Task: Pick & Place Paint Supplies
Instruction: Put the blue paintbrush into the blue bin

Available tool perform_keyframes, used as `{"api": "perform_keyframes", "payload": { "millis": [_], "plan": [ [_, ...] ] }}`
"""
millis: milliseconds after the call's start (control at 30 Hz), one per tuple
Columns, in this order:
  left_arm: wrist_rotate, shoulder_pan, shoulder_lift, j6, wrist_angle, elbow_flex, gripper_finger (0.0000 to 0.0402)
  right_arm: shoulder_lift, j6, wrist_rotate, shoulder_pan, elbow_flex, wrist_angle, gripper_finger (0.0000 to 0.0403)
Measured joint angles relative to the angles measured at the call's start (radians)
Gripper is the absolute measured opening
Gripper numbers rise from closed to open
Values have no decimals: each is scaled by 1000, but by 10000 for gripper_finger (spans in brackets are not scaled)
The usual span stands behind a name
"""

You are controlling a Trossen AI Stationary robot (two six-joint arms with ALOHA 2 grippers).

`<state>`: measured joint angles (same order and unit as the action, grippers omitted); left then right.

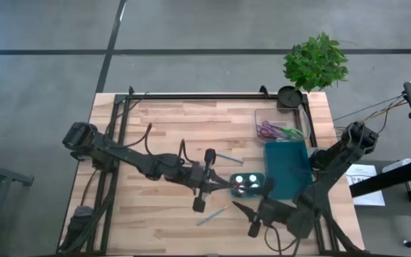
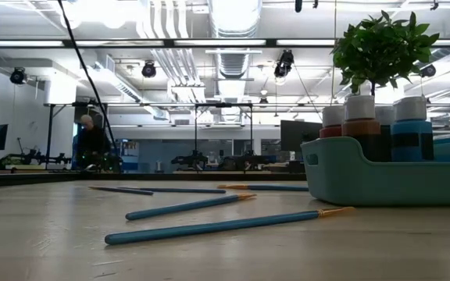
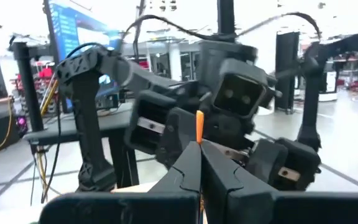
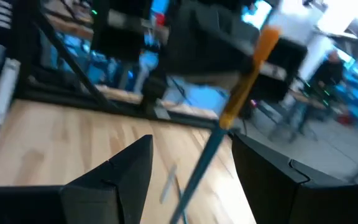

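My left gripper (image 3: 199, 149) is shut on a paintbrush (image 4: 229, 118) with a blue handle and an orange end, above the middle of the table (image 1: 155, 121). My right gripper (image 4: 191, 168) faces it from the right and stands open. The brush slants between its two fingers; I see no touch. In the high view the left gripper (image 1: 218, 187) is beside a small teal tray of paint bottles, and the right gripper (image 1: 247, 218) is nearer the front edge. Other blue brushes (image 2: 217, 226) (image 2: 190, 204) lie flat on the wood. The low view shows neither gripper. My left gripper pinches the brush between its two shut fingers, close to the orange end (image 3: 199, 127), which sticks out past the fingertips. The brush is lifted clear of the table, and its blue handle (image 4: 197, 174) slants downward.
A teal tray (image 1: 287, 168) with white-capped paint bottles (image 2: 359, 129) stands at the right. Behind it are a clear box with purple scissors (image 1: 277, 130) and a potted plant (image 1: 316, 61) at the far right corner. Loose brushes (image 1: 228, 158) (image 1: 212, 214) lie around the grippers.
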<state>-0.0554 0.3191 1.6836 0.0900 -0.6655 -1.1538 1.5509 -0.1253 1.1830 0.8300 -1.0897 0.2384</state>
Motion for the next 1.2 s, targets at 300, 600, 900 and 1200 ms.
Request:
{"api": "perform_keyframes", "payload": {
  "millis": [300,600,900,1200],
  "plan": [
    [1,38,-8,56,-22,0,0,-11,-98,-98,-42,0,73,217],
    [0,46,-13,63,-27,0,0,-17,-92,-190,-69,0,80,187],
    [14,47,-13,63,-25,0,0,-36,-134,-272,-99,0,81,34],
    [97,47,-51,104,57,0,15,-90,-146,-287,-74,0,53,20]
  ]
}}
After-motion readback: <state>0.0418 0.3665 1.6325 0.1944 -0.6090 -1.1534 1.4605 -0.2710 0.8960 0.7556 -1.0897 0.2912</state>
